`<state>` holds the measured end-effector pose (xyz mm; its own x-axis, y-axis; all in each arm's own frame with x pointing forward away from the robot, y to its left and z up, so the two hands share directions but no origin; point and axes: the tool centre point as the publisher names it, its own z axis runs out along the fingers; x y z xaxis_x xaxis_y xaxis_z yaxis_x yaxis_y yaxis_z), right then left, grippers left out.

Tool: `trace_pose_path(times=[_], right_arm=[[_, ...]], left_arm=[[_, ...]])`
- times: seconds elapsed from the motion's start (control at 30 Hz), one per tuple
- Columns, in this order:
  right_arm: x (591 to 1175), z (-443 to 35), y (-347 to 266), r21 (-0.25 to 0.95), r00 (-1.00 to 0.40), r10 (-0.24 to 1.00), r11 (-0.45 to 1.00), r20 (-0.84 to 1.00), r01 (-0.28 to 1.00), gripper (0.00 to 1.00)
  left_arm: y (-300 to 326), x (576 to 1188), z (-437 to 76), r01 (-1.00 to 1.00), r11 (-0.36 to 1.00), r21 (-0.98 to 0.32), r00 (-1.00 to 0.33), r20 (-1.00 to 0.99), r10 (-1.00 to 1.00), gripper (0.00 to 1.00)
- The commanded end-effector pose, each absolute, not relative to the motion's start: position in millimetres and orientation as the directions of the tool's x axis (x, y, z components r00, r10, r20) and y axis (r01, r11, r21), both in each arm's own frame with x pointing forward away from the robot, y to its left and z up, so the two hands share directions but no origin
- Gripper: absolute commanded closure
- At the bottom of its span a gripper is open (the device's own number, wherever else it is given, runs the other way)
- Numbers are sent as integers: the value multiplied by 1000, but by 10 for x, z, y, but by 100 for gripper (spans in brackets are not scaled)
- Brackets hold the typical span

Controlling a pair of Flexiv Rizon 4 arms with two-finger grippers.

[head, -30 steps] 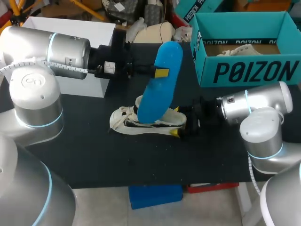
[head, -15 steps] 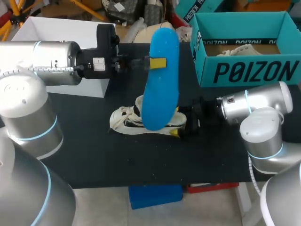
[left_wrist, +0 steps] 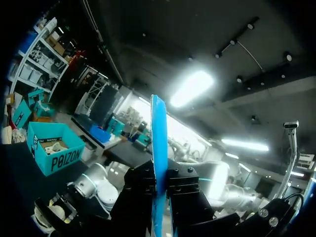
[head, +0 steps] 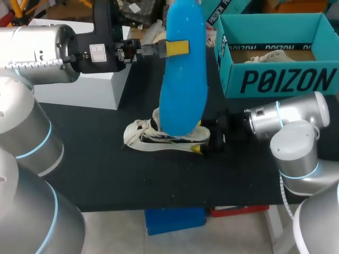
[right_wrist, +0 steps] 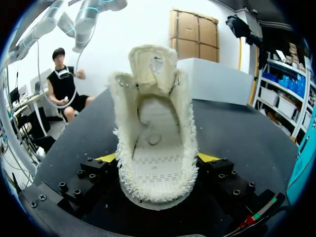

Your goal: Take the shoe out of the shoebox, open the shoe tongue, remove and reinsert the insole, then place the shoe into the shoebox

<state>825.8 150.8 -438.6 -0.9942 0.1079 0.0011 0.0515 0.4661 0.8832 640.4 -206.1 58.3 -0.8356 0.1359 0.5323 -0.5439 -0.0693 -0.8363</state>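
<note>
Nearest on the black table (head: pixel 132 180), the cream shoe (head: pixel 153 138) lies with its toe toward the left arm's side and its heel in the right gripper (head: pixel 203 143). From above, that gripper's fingers are plainly visible at the heel. From the right wrist, both yellow fingertips (right_wrist: pixel 209 157) press the fuzzy heel collar from either side, so this gripper is clamped on the shoe. The tongue (right_wrist: pixel 153 60) stands pulled up, and the dotted inner floor is exposed. Above the shoe, the blue insole (head: pixel 183 90) hangs nearly upright, pinched near its upper part by the left gripper (head: pixel 177 47). Its top is cut off at the head view's edge and its lower end covers the shoe's middle, so whether they touch cannot be told. From the left wrist it shows edge-on, a thin blue strip between dark finger blocks. Farther back sit a white box (head: pixel 74 90) at left and the open teal shoebox (head: pixel 280 82) at right. Large dark lettering runs along its front wall, and something pale inside is hard to identify.
</note>
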Motion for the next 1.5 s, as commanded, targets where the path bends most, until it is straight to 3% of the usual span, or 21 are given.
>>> trace_pose_path(times=[0.03, 0.27, 0.33, 0.37, 0.4, 0.63, 0.77, 1.0, 1.2, 1.5], right_arm=[[8246, -4415, 1519, 882, -994, 109, 468, 1, 52, 100], [8246, -4415, 1519, 882, -994, 109, 468, 1, 52, 100], [8239, -4393, 1424, 862, -990, 137, 501, 12, 80, 57], [8233, -4375, 1371, 856, -988, 152, 510, 7, 85, 21], [8229, -4355, 1314, 849, -985, 171, 519, 11, 99, 0], [8185, -4210, 985, 754, -973, 231, 639, 0, 152, 0], [8126, -4122, 881, 642, -966, 256, 744, -16, 187, 0], [8094, -4008, 837, 284, -961, 267, 929, -75, 236, 0], [8104, -3978, 842, -12, -957, 271, 962, -106, 274, 0], [8167, -3919, 900, -243, -972, 184, 946, -150, 216, 0]], left_arm=[[-1961, 6250, 648, -542, -70, -838, -838, 533, 115, 100], [-1961, 6250, 648, -542, -70, -838, -838, 533, 115, 100], [-1961, 6250, 648, -542, -70, -838, -838, 533, 115, 100], [-1961, 6250, 648, -542, -70, -838, -838, 533, 115, 100], [-1961, 6250, 648, -542, -70, -838, -838, 533, 115, 100], [-1961, 6250, 648, -542, -70, -838, -838, 533, 115, 100], [-1961, 6250, 648, -542, -70, -838, -838, 533, 115, 100], [-1961, 6250, 648, -542, -70, -838, -838, 533, 115, 100], [-1961, 6250, 648, -542, -70, -838, -838, 533, 115, 100], [-1961, 6250, 648, -542, -70, -838, -838, 533, 115, 100]])
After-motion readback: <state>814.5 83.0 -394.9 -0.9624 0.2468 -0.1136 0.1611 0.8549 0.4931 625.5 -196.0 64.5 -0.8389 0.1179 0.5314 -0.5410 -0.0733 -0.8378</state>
